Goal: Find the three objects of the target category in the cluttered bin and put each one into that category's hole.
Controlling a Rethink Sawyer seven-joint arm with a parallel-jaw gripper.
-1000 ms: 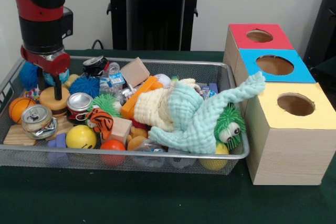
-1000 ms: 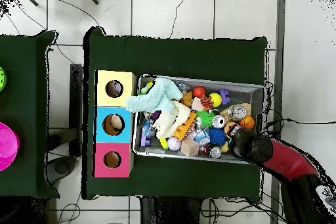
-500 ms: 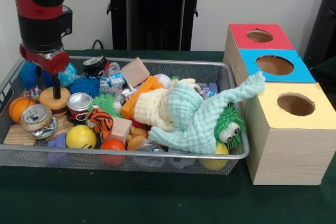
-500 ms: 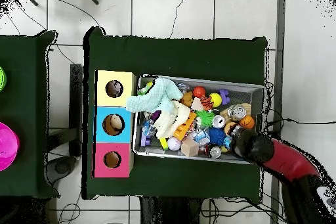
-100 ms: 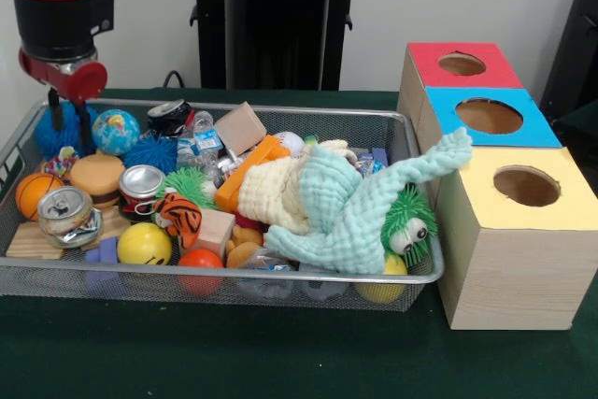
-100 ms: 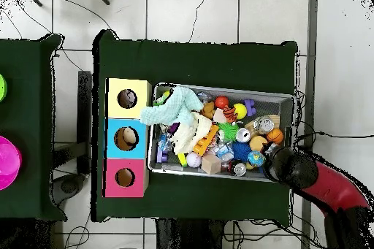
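Observation:
The wire mesh bin [image 5: 234,273] is heaped with toys, balls, cans and wooden blocks. My gripper [image 5: 70,130] hangs open and empty over its far left corner, in front of a blue spiky ball [image 5: 45,134] and beside a globe ball [image 5: 115,131]. Just below it lies a tan burger toy [image 5: 96,175], with a silver can [image 5: 140,184] and a crushed can [image 5: 64,210] nearby. The red box [image 5: 462,64], blue box [image 5: 491,117] and yellow box [image 5: 528,184], each with a hole, stand right of the bin. In the overhead view the arm head [image 6: 288,167] hides the gripper.
A mint green cloth [image 5: 364,203] drapes over the bin's right side onto the yellow box, above a green fuzzy monster [image 5: 408,221]. A basketball [image 5: 35,192], yellow smiley ball [image 5: 143,244], tiger toy [image 5: 177,212] and black can [image 5: 168,117] crowd the left half.
My gripper has risen off the burger toy and shifted left toward the bin's corner, holding nothing. The globe ball, hidden behind it before, now shows.

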